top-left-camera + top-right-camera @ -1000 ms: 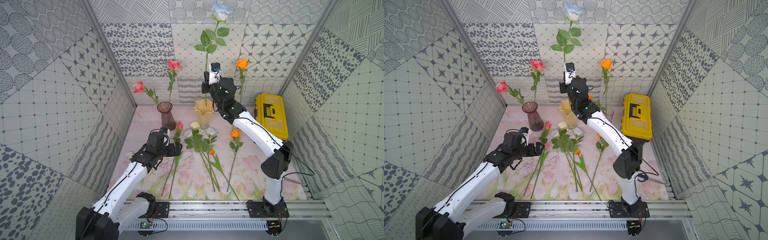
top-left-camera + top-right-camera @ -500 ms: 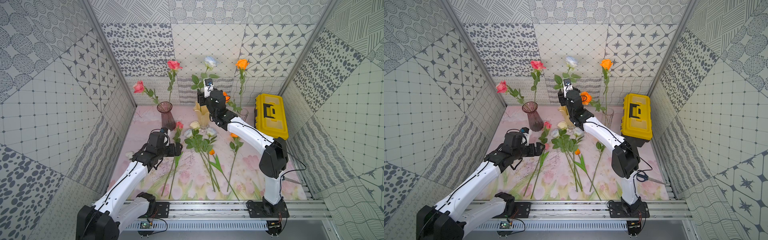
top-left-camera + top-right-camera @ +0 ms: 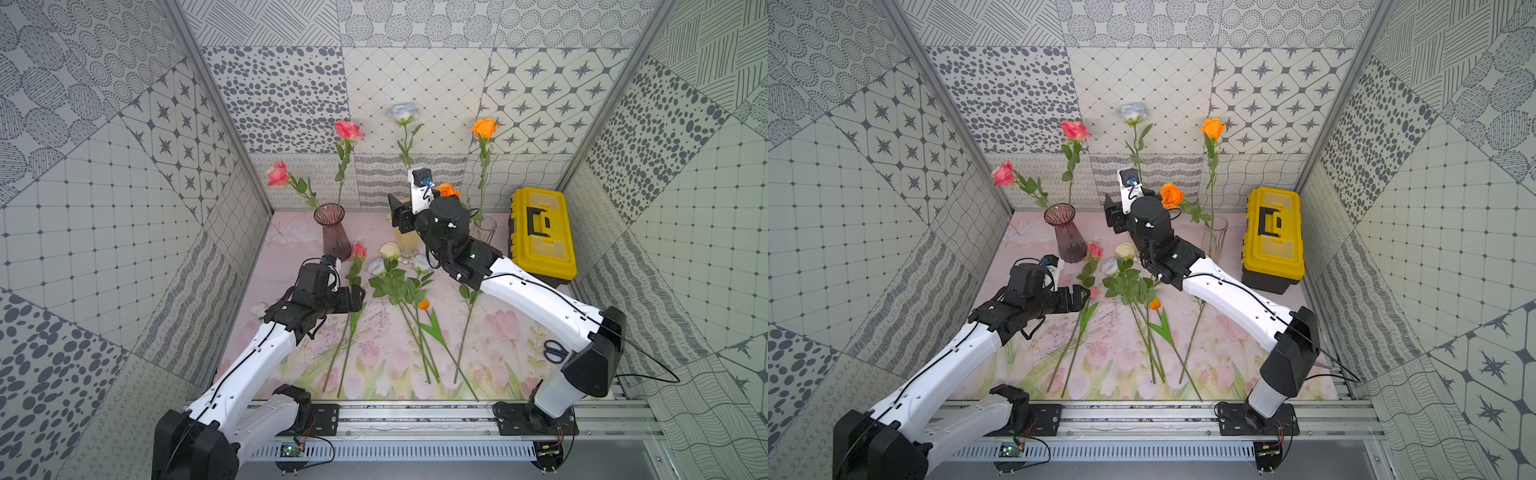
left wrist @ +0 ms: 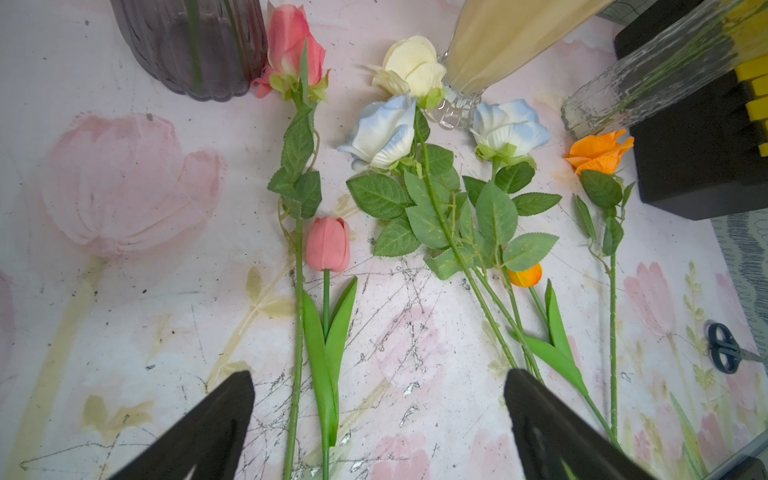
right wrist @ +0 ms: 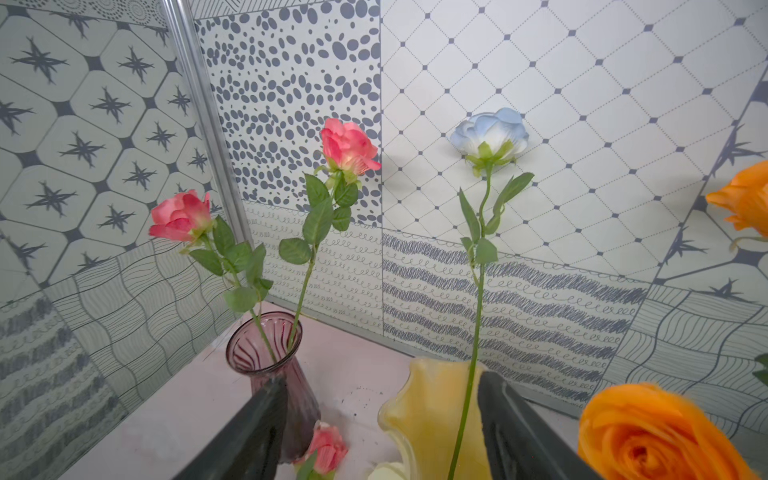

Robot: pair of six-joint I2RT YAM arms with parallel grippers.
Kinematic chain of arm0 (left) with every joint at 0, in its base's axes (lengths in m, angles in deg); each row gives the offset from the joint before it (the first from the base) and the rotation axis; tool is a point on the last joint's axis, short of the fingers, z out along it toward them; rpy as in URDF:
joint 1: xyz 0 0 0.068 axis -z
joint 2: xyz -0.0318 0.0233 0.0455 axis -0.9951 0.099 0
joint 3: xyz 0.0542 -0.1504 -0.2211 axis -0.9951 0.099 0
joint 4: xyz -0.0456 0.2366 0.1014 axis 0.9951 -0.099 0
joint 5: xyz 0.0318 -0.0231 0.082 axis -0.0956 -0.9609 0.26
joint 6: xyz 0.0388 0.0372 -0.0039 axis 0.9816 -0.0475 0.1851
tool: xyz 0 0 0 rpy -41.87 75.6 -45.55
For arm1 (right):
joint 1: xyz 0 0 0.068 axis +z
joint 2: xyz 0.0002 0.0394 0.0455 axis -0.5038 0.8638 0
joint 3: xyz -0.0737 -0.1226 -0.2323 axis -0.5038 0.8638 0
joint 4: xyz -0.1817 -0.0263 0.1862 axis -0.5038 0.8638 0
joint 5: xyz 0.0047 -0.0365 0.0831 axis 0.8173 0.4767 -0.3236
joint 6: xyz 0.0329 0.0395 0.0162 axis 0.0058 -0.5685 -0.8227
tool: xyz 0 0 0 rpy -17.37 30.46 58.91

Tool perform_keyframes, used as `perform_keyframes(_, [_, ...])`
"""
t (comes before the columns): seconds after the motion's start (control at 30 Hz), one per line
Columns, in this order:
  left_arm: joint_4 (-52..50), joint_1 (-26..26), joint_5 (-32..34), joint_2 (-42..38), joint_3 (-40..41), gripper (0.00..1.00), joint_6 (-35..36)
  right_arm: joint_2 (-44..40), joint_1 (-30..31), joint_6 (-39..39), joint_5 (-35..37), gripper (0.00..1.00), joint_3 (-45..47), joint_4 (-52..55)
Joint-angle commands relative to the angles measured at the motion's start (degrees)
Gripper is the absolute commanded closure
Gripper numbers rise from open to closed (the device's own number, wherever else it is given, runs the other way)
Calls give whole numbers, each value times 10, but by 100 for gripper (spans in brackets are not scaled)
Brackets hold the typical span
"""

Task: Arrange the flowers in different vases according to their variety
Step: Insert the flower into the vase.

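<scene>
A pale-blue rose (image 5: pixel 490 133) stands in the cream-yellow vase (image 5: pixel 428 411), its stem loose between the jaws of my open right gripper (image 5: pixel 380 380), which is well above the vase rim (image 3: pixel 399 214). Two pink roses (image 3: pixel 348 129) stand in the purple vase (image 3: pixel 332 232), and two orange roses (image 3: pixel 484 126) in the clear vase (image 3: pixel 1214 239). My left gripper (image 4: pixel 378 374) hangs open and empty above the mat, over the stems of a pink rose (image 4: pixel 291 41) and a pink tulip (image 4: pixel 328 245). Cream, pale-blue (image 4: pixel 382 129) and orange (image 4: pixel 598 151) flowers lie alongside.
A yellow-and-black toolbox (image 3: pixel 542 232) stands at the back right beside the clear vase. Blue-handled scissors (image 3: pixel 555 351) lie on the mat under my right arm. Patterned walls close in the left, back and right; a metal rail (image 3: pixel 415 415) runs along the front.
My right gripper has come down from high up, lowered the pale-blue rose into the cream-yellow vase and opened off its stem. The left arm has stayed still.
</scene>
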Motion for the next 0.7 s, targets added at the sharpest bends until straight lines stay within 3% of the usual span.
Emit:
perform_keyframes(0.0, [-6,3,-12,6,-10,1,0,-56,9,-76,4,23,57,65])
perform_keyframes(0.4, [-14,8,-23,8,-12,1,0,-249,15,-261,-39,21,286,232])
perform_keyframes(0.67, [-16,11,-35,14,-14,1,0,-295,-3,-348,-77,20,369,316])
